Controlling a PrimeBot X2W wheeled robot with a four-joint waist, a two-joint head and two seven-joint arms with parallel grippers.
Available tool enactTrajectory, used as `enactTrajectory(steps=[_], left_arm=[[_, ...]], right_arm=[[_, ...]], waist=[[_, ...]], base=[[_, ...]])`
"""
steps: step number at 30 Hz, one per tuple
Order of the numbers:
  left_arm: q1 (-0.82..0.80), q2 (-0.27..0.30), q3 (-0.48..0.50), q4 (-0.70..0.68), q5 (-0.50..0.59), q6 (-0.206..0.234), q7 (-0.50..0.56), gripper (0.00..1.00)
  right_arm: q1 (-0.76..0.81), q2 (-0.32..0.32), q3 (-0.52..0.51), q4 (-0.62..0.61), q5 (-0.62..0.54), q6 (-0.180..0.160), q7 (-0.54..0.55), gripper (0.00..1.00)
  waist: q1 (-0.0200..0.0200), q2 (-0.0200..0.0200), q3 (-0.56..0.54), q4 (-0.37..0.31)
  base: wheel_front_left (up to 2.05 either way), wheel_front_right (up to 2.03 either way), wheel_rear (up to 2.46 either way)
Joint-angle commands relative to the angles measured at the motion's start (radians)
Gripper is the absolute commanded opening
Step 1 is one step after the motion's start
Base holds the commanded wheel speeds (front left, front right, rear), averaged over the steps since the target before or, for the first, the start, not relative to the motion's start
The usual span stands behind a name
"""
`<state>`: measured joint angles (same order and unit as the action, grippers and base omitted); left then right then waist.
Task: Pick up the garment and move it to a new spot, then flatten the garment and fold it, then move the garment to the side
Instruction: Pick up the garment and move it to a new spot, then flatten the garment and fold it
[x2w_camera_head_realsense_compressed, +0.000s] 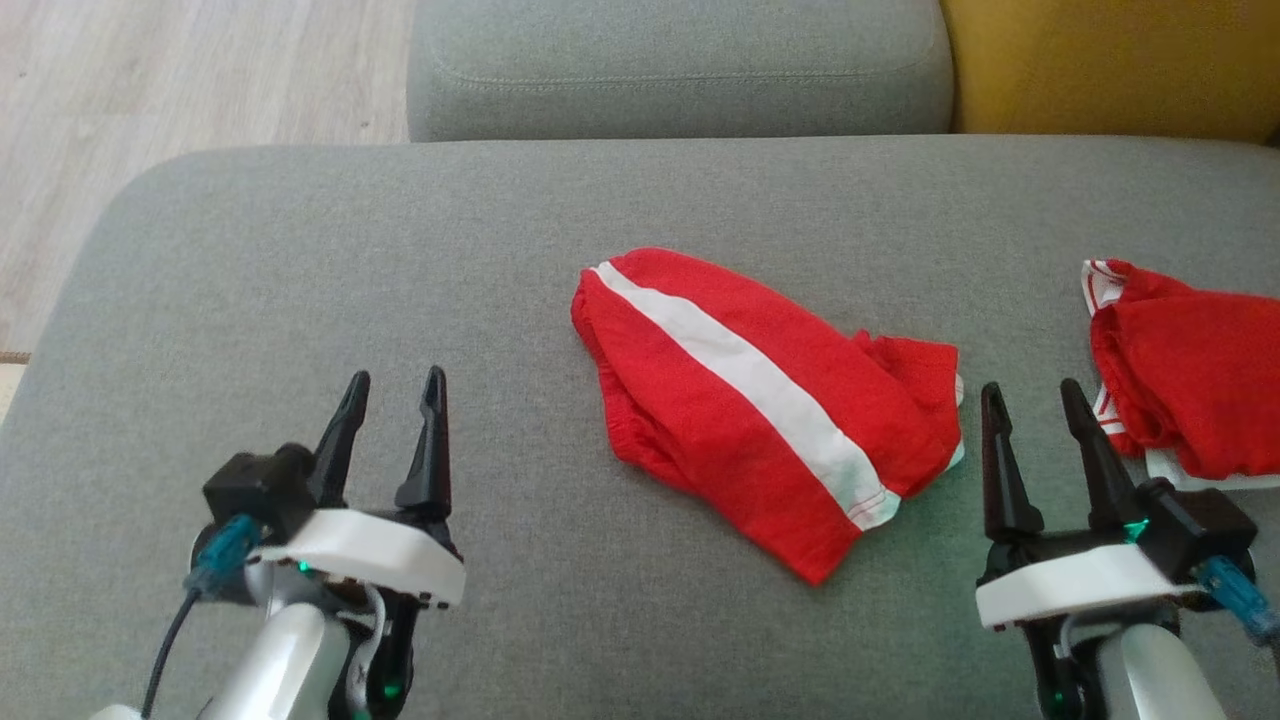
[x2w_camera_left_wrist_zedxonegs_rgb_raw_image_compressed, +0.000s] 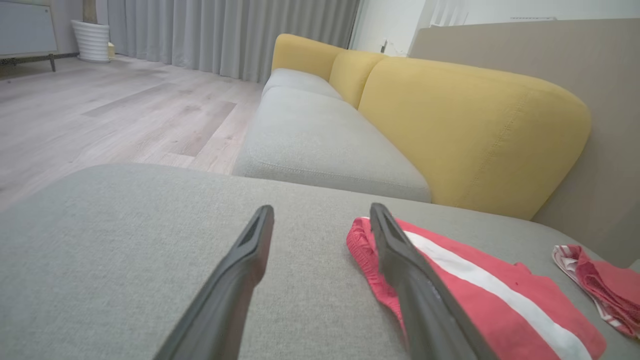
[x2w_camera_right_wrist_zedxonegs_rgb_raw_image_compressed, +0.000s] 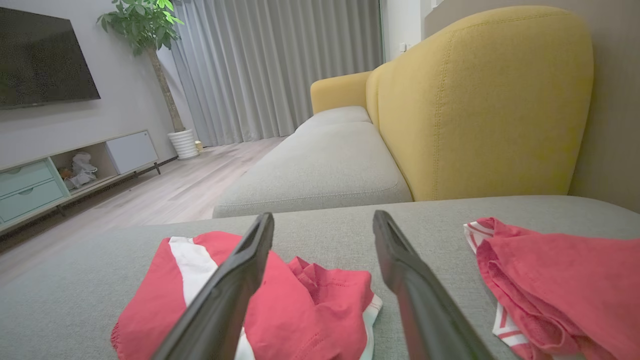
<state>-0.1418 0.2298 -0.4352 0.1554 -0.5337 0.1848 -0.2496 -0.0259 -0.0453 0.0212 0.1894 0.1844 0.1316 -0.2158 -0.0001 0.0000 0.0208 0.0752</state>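
The red garment (x2w_camera_head_realsense_compressed: 760, 400) lies in the middle of the grey cushion (x2w_camera_head_realsense_compressed: 300, 280). Its long side and white stripe run from far left to near right. The left gripper (x2w_camera_head_realsense_compressed: 396, 376) hangs low to its left, and the right gripper (x2w_camera_head_realsense_compressed: 1030, 388) is just beside its right end. Both point away from the robot, fingers spread apart, holding nothing. There are two red clothes: the other red cloth (x2w_camera_head_realsense_compressed: 1190, 390) lies at the right edge.

Soft, even daylight lit every view, casting only faint shadows. The wrist views stretched shapes near their edges.
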Motion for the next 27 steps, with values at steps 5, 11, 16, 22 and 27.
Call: enactTrajectory(steps=[5, 11, 16, 22, 27], left_arm=[[-0.045, -0.029, 0.083, -0.033, 0.062, -0.051, -0.012, 1.0], [-0.039, -0.077, 0.132, -0.014, 0.103, -0.098, -0.012, 1.0], [-0.044, -0.105, 0.157, 0.009, 0.13, -0.134, -0.012, 1.0], [-0.054, -0.133, 0.184, 0.033, 0.153, -0.167, -0.012, 1.0], [-0.058, -0.148, 0.204, 0.045, 0.171, -0.187, -0.012, 1.0]], right_arm=[[-0.018, -0.005, 0.052, -0.036, -0.014, -0.001, 0.025, 1.0], [-0.012, -0.005, 0.113, 0.017, -0.042, -0.001, 0.087, 1.0], [-0.024, -0.005, 0.161, 0.078, -0.075, -0.001, 0.126, 1.0], [-0.046, -0.005, 0.166, 0.147, -0.11, -0.001, 0.136, 1.0], [-0.066, -0.005, 0.159, 0.189, -0.119, -0.001, 0.133, 1.0]], waist=[[0.0001, 0.0, 0.016, 0.001], [0.0001, 0.0, 0.037, 0.004], [0.0001, 0.0, 0.061, 0.018], [0.0001, 0.0, 0.078, 0.04], [0.0001, 0.0, 0.089, 0.052]], base=[[0.0, 0.0, 0.0], [0.0, 0.0, 0.0], [0.0, 0.0, 0.0], [0.0, 0.0, 0.0], [0.0, 0.0, 0.0]])
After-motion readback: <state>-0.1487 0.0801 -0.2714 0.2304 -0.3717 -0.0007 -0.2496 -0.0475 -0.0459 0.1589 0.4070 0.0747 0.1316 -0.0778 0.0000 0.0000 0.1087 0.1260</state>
